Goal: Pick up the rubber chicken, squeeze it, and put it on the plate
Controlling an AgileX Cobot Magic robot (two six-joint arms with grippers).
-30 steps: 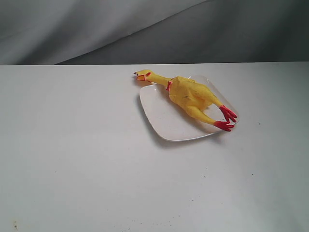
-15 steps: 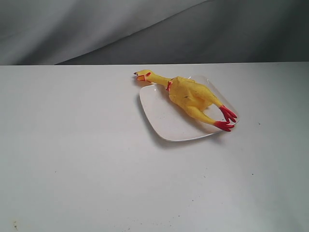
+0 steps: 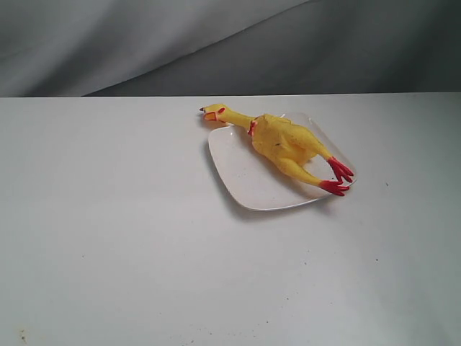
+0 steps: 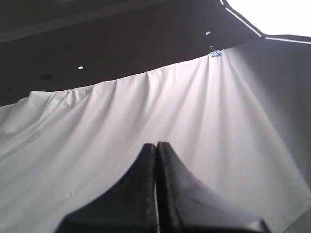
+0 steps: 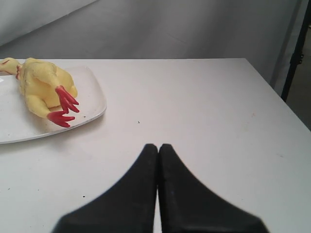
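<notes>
The yellow rubber chicken (image 3: 284,144) lies across the white square plate (image 3: 241,176), its head past the plate's far left corner and its red feet at the right rim. The right wrist view shows the chicken (image 5: 43,87) feet-first on the plate (image 5: 92,92). My right gripper (image 5: 158,145) is shut and empty, low over the table, well away from the plate. My left gripper (image 4: 156,144) is shut and empty, pointing at a white backdrop cloth; neither chicken nor plate shows in its view. Neither gripper appears in the exterior view.
The white table (image 3: 108,238) spreads wide around the plate. Its right edge (image 5: 277,97) shows in the right wrist view, with a dark stand leg (image 5: 294,53) beyond. A grey cloth backdrop (image 3: 216,43) hangs behind the table.
</notes>
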